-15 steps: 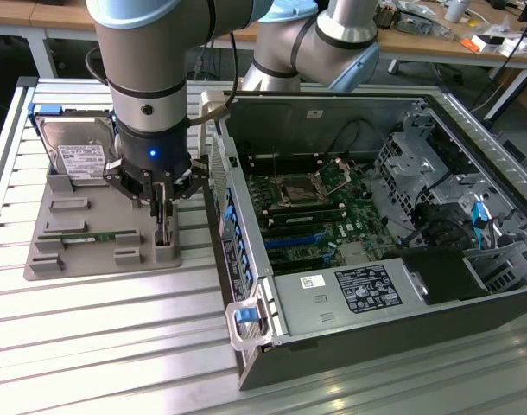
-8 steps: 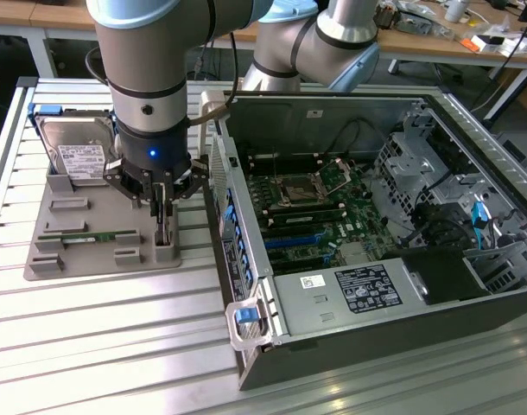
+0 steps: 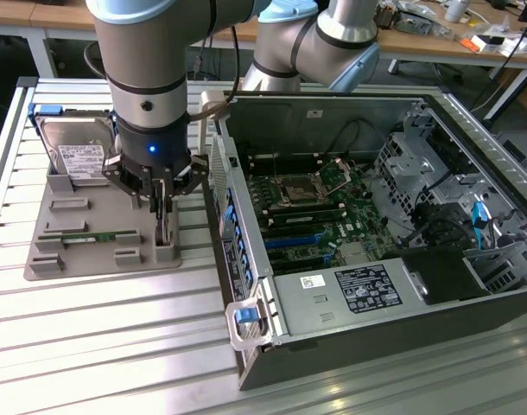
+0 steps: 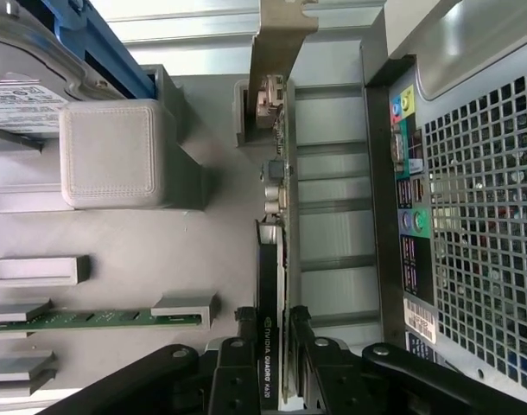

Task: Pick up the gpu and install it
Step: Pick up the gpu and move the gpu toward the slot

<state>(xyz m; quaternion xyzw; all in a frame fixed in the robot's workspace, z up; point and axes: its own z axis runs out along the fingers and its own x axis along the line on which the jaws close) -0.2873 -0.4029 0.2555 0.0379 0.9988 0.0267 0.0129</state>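
Black pincer (image 4: 270, 322) grips thin flat gpu (image 4: 269, 259) — upright.

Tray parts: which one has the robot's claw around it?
The gpu, the thin black card standing on edge nearest the case, inside the gripper. The hard drive and green memory stick sit apart.

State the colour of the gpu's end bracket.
Silver-grey bare metal. The bracket on the gpu shows best in the wrist view.
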